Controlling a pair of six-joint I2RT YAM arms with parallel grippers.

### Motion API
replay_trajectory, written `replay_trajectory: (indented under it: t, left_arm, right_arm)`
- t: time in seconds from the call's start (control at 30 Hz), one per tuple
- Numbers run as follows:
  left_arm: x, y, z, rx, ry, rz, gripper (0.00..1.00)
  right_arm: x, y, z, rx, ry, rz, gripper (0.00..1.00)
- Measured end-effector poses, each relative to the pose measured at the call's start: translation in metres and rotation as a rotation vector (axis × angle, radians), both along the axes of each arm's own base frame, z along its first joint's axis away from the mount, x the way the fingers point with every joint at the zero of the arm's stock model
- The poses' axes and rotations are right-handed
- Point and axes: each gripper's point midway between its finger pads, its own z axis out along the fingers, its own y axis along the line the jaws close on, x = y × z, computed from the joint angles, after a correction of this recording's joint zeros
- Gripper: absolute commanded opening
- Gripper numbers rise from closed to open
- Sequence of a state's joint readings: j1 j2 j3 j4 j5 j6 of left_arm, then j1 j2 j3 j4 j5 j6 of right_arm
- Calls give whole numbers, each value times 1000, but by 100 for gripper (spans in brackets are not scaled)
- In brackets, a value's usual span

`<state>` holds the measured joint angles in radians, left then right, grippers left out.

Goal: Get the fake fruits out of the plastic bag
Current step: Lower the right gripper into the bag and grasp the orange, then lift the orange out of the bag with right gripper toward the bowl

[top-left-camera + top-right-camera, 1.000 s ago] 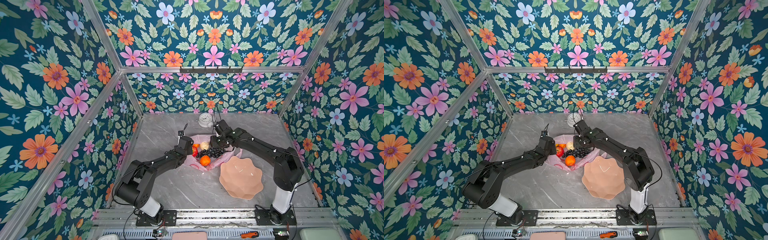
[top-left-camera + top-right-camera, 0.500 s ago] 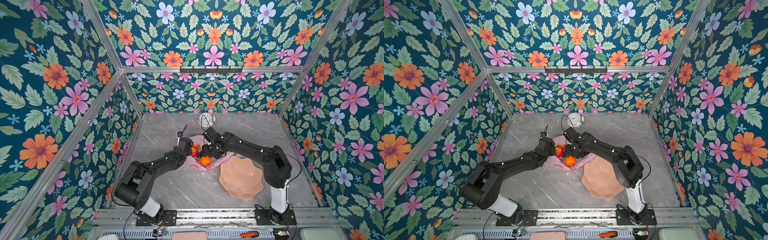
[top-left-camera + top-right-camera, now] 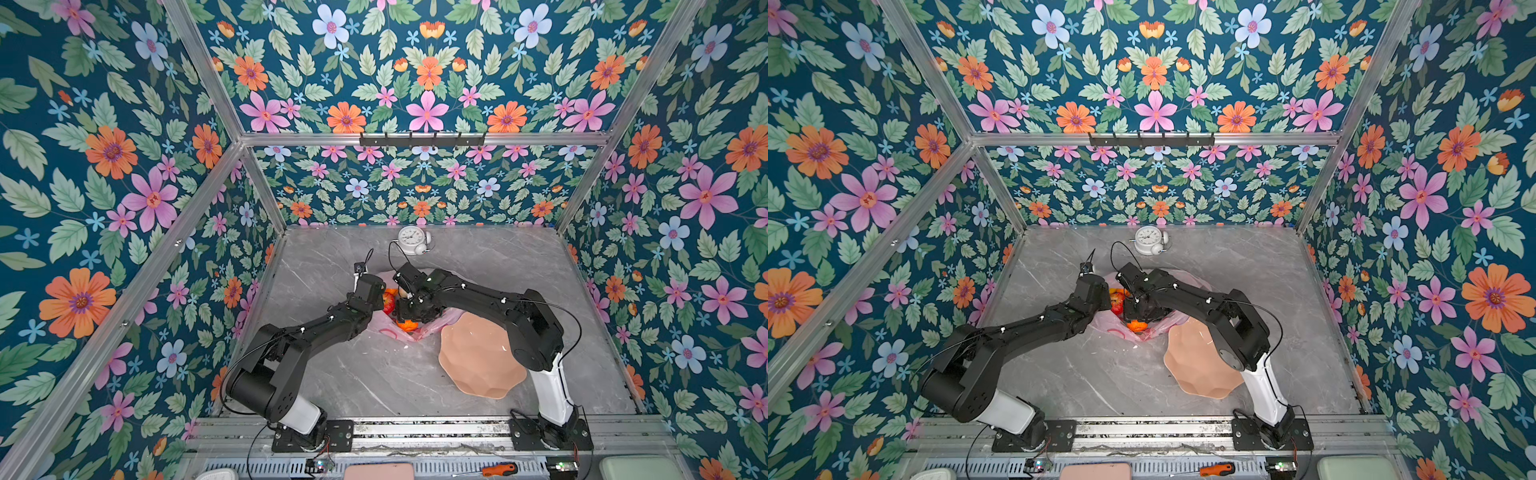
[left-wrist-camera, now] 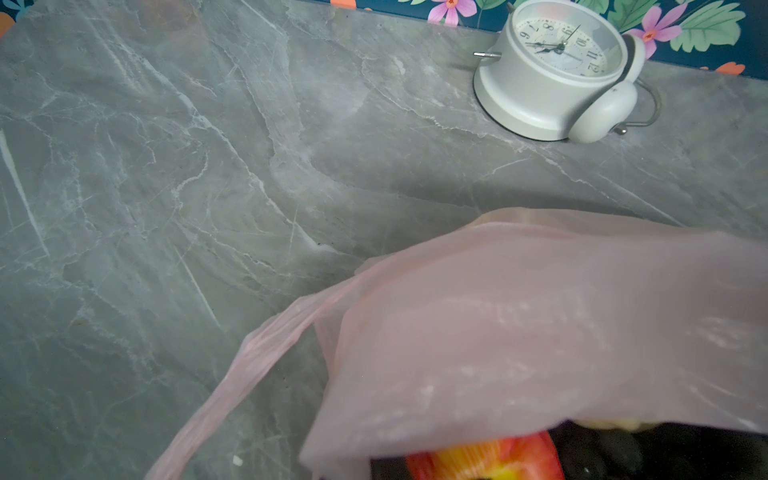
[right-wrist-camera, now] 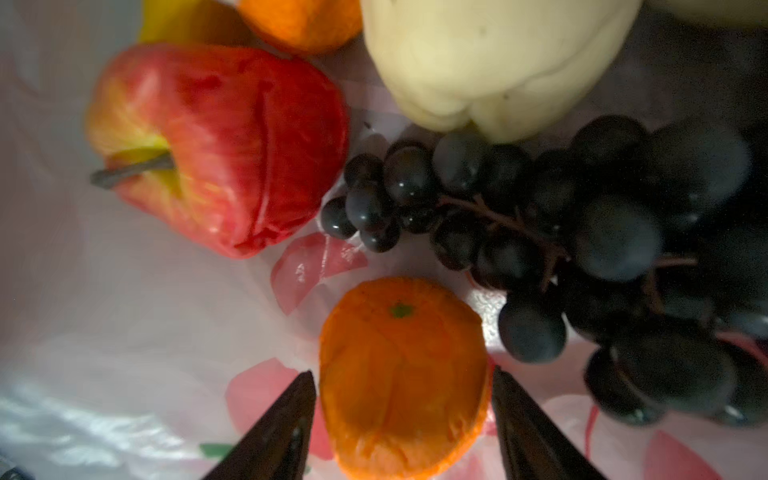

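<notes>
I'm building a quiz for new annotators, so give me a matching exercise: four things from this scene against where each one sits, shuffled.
1 orange with green calyx
2 red apple
3 alarm clock
4 peach dish

A beside the plastic bag, no fruit on it
B between the fingertips of the open right gripper
C at the back, apart from the bag
D inside the bag, dark stem showing

Pairs: 1-B, 2-D, 3-C, 4-A

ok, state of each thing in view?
bag, mouth held open, fruit inside
left end effector, shut on bag
right end effector, open, astride orange
apple, in bag
grapes, in bag
dish, empty where visible
clock, lying face up
</notes>
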<state>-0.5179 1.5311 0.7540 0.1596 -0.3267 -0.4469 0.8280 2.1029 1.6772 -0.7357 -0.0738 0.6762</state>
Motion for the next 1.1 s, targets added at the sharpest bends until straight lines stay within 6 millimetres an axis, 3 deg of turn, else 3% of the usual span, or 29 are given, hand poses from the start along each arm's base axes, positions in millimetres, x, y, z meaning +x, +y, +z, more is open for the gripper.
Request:
replay_trajectory:
  t: [0.47,0.8,1.1]
  left_arm:
    - [0,1,1,2,-4,4,3]
    - [0,2,1,7,-6,10,3]
    - [0,3,2,9,-7,12,3]
  right_arm:
    - [-3,0,-8,-18,8,5,63]
    - [-10,-19,45,73,-129,-10,62]
    - [-22,-52,74,130,-257,-72,61]
